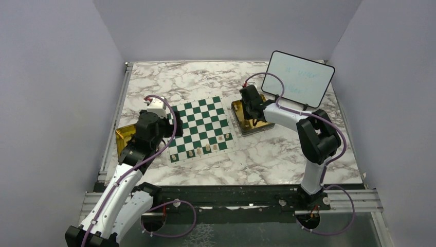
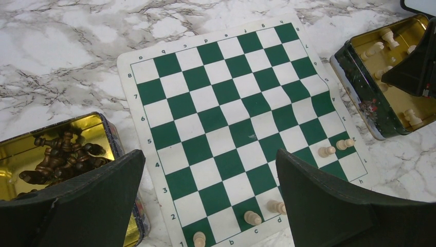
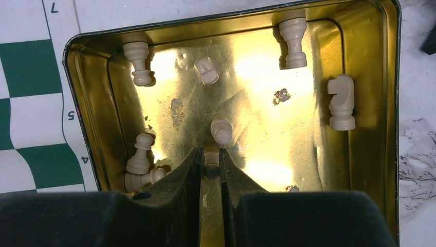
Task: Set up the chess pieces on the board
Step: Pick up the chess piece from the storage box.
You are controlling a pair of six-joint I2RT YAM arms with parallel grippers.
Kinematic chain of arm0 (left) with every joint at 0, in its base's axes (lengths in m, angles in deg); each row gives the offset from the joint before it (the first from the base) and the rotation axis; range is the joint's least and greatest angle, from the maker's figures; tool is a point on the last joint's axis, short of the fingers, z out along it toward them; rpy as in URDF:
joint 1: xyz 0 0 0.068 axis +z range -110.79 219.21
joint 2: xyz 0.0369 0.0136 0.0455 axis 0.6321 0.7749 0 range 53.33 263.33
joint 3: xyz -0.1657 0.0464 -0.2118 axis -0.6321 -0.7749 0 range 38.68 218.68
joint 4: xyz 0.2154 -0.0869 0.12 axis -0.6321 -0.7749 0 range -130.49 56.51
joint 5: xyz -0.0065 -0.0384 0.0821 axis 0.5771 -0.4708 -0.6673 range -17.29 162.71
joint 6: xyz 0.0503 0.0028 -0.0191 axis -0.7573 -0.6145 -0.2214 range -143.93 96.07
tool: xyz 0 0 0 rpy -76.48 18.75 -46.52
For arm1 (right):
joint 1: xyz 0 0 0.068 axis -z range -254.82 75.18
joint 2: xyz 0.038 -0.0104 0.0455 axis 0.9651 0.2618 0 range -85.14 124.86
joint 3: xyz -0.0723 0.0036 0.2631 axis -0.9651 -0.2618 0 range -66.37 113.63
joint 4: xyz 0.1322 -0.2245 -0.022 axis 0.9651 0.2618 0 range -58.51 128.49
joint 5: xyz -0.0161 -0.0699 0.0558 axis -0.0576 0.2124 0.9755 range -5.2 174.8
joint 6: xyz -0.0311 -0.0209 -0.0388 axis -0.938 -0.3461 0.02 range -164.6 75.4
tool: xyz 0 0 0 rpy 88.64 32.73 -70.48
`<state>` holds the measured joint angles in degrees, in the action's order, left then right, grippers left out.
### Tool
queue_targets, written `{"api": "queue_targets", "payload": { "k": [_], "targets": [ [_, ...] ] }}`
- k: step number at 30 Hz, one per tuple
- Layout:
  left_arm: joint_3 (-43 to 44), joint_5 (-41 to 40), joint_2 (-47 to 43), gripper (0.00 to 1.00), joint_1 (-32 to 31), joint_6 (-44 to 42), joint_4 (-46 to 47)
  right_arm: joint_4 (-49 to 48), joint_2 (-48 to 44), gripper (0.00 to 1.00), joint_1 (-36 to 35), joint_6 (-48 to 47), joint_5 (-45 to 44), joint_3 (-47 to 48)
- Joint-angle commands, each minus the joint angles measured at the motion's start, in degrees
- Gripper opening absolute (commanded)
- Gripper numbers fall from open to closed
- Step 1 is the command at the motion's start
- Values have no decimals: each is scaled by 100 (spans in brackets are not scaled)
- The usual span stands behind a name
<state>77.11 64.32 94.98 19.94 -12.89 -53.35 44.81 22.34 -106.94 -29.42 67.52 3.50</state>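
Observation:
The green-and-white board (image 1: 201, 129) lies mid-table, also in the left wrist view (image 2: 236, 118). Several cream pieces stand on its near rows (image 1: 199, 152), (image 2: 252, 217), (image 2: 326, 151). My right gripper (image 3: 211, 157) is inside the gold tin (image 3: 375, 103) right of the board (image 1: 257, 128), partly open around a cream pawn (image 3: 221, 133) lying on the tin floor. Other cream pieces lie in the tin: a knight (image 3: 342, 101), a rook (image 3: 294, 40), several pawns (image 3: 139, 157). My left gripper (image 2: 211, 206) is open and empty above the board's left edge.
A second gold tin (image 2: 20, 154) with dark brown pieces (image 2: 64, 157) (image 1: 123, 138) sits left of the board. A framed whiteboard (image 1: 297, 78) stands at the back right. White walls enclose the marble table.

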Motion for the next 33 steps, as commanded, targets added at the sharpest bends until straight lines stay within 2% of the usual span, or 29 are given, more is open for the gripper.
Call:
{"api": "queue_targets", "payload": {
  "k": [1, 9, 13, 18, 23, 33],
  "targets": [
    [68, -93, -82, 99, -42, -68, -45, 118, -35, 20, 39, 38, 3, -52],
    [68, -85, -81, 99, -42, -68, -44, 162, -170, 19, 39, 20, 23, -101],
    [68, -85, -83, 99, -42, -67, -45, 170, -104, 27, 43, 3, 82, -123],
    [69, -85, -68, 99, -42, -68, -45, 129, -91, 28, 39, 20, 137, -218],
    [83, -76, -49, 99, -42, -59, -45, 133, -158, 19, 39, -13, 39, -232],
    [75, -85, -60, 99, -42, -59, -45, 442, -484, 16, 38, -215, -14, -17]
  ]
}}
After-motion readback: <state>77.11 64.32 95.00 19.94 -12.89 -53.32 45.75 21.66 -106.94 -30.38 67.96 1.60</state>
